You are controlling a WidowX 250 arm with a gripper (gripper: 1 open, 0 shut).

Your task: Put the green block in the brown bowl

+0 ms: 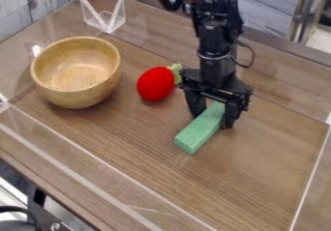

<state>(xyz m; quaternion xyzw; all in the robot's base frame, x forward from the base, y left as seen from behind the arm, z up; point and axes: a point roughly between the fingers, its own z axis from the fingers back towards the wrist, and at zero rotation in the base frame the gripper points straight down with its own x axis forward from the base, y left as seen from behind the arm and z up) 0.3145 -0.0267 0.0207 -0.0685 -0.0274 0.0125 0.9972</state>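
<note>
My robot's hand [214, 101] is open wide, with its fingers spread apart. It hangs over the far end of the green block [203, 129], and I can't tell from here if it touches it. The black arm [216, 32] comes down to the hand from the top of my view.

The green block lies flat on the desk [142, 167], to the right of the brown bowl [76, 72] and a bit nearer to me than the bowl. It lies at a slant, and the hand hides part of its far end.

Between the bowl and the hand, I see a round red toy [157, 83] with a green top [177, 71]. It sits to the right of the bowl, apart from it. Behind the bowl, a bit to its right, is a small clear stand [104, 15]. In the bottom left corner, nearer to me than the bowl, I see some black machine parts [26, 218].
</note>
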